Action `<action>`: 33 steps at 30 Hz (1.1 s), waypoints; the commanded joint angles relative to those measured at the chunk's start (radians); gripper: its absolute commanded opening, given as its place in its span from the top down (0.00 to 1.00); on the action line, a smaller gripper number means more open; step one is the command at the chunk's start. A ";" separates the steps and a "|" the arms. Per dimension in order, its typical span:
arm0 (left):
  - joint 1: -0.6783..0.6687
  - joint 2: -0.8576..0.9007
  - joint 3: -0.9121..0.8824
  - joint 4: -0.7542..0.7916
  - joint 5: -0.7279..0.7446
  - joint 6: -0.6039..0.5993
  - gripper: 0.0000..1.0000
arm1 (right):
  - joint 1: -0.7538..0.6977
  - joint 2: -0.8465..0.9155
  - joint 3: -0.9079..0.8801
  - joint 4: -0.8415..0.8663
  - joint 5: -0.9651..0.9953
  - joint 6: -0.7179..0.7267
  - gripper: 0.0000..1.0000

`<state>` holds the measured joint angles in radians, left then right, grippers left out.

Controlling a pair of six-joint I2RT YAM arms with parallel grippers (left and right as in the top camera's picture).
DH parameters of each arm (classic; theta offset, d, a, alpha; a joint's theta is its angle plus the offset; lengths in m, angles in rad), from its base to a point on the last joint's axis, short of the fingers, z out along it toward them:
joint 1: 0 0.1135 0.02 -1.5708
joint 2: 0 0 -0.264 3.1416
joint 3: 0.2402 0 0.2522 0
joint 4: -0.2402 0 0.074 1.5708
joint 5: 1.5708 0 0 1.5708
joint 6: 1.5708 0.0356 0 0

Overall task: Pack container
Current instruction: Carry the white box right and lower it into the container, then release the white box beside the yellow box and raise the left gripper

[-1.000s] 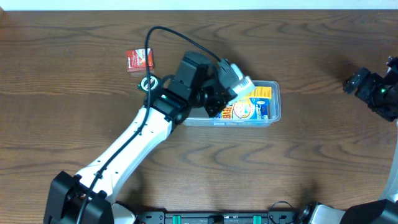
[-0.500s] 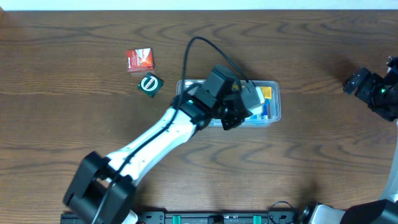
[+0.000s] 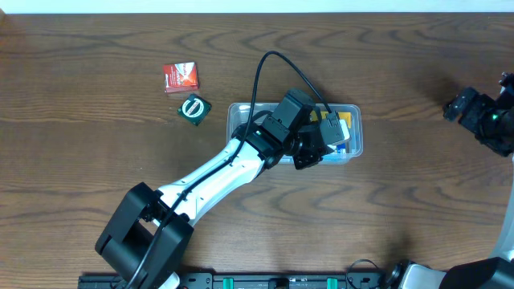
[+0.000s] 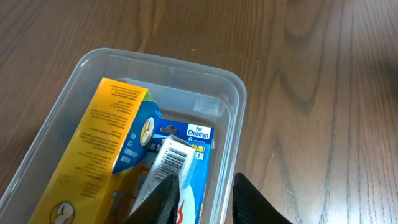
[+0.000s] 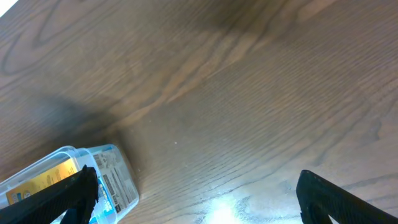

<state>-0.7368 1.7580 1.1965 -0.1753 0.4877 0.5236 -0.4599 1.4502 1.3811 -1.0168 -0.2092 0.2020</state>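
Note:
The clear plastic container (image 3: 238, 117) lies at the table's middle. In the left wrist view its rim (image 4: 236, 93) shows, with a yellow box (image 4: 115, 124), a blue box (image 4: 194, 155) and a white barcoded box (image 4: 166, 163) inside. My left gripper (image 3: 331, 141) hangs over the container's right end. Its jaws (image 4: 205, 200) are apart, with the blue box and the container wall showing in the gap and the white box by the left finger, not between them. My right gripper (image 3: 482, 116) is open and empty at the far right (image 5: 205, 199).
A small red box (image 3: 181, 77) and a dark green square packet (image 3: 193, 107) lie on the wood table left of the container. The container's end also shows in the right wrist view (image 5: 118, 180). The left arm's cable loops above the container.
My left gripper has moved right, from the container's middle to its right end, and lower over it. The right arm has not moved.

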 commanded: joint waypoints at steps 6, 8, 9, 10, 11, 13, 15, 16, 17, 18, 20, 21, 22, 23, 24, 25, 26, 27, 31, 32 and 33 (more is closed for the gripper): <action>0.026 -0.021 0.014 -0.019 -0.274 -0.330 0.54 | -0.005 0.002 0.014 0.000 -0.005 0.011 0.01; 0.048 -0.024 0.014 -0.031 -0.272 -0.357 0.54 | -0.005 0.002 0.014 0.000 -0.005 0.011 0.01; 0.060 -0.024 0.014 -0.041 -0.272 -0.359 0.54 | -0.005 0.002 0.014 0.000 -0.005 0.011 0.01; 0.071 -0.024 0.014 -0.050 -0.273 -0.358 0.54 | -0.005 0.002 0.014 0.000 -0.005 0.011 0.01; 0.083 -0.024 0.014 -0.062 -0.276 -0.358 0.54 | -0.005 0.002 0.014 0.000 -0.005 0.011 0.01; 0.113 -0.024 0.014 -0.097 -0.299 -0.364 0.53 | -0.005 0.002 0.014 0.000 -0.005 0.011 0.01; 0.151 -0.024 0.014 -0.138 -0.325 -0.381 0.54 | -0.005 0.002 0.014 0.000 -0.005 0.011 0.01; 0.169 -0.024 0.014 -0.157 -0.324 -0.381 0.54 | -0.005 0.002 0.014 0.000 -0.005 0.011 0.01; 0.188 -0.024 0.014 -0.177 -0.324 -0.385 0.53 | -0.005 0.002 0.014 0.000 -0.005 0.011 0.01; 0.204 -0.024 0.014 -0.192 -0.324 -0.396 0.54 | -0.005 0.002 0.014 0.000 -0.005 0.010 0.01; 0.234 -0.024 0.014 -0.216 -0.324 -0.425 0.57 | -0.005 0.002 0.014 0.000 -0.005 0.011 0.01; 0.246 -0.024 0.014 -0.226 -0.324 -0.433 0.63 | -0.005 0.002 0.014 0.000 -0.005 0.011 0.01; 0.257 -0.024 0.014 -0.235 -0.324 -0.433 0.68 | -0.005 0.002 0.014 0.000 -0.005 0.011 0.01; 0.265 -0.024 0.013 -0.240 -0.324 -0.432 0.74 | -0.005 0.002 0.014 0.000 -0.005 0.011 0.01; 0.270 -0.024 0.013 -0.243 -0.324 -0.433 0.78 | -0.005 0.002 0.014 0.000 -0.005 0.011 0.01; 0.272 -0.024 0.013 -0.243 -0.324 -0.432 0.81 | -0.005 0.002 0.014 0.000 -0.005 0.011 0.01; 0.274 -0.024 0.012 -0.243 -0.324 -0.432 0.87 | -0.005 0.002 0.014 0.000 -0.005 0.011 0.01; 0.274 -0.024 0.011 -0.243 -0.324 -0.432 0.90 | -0.005 0.002 0.014 0.000 -0.005 0.011 0.01; 0.273 -0.012 0.011 -0.243 -0.323 -0.432 0.93 | -0.005 0.002 0.014 0.000 -0.005 0.011 0.01; 0.273 -0.006 0.010 -0.242 -0.323 -0.432 0.94 | -0.005 0.002 0.014 0.000 -0.005 0.011 0.01; 0.273 -0.003 0.010 -0.242 -0.320 -0.432 0.94 | -0.005 0.002 0.014 0.000 -0.005 0.011 0.01</action>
<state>-0.4664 1.7561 1.1965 -0.4141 0.1722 0.1009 -0.4599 1.4502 1.3811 -1.0168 -0.2092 0.2020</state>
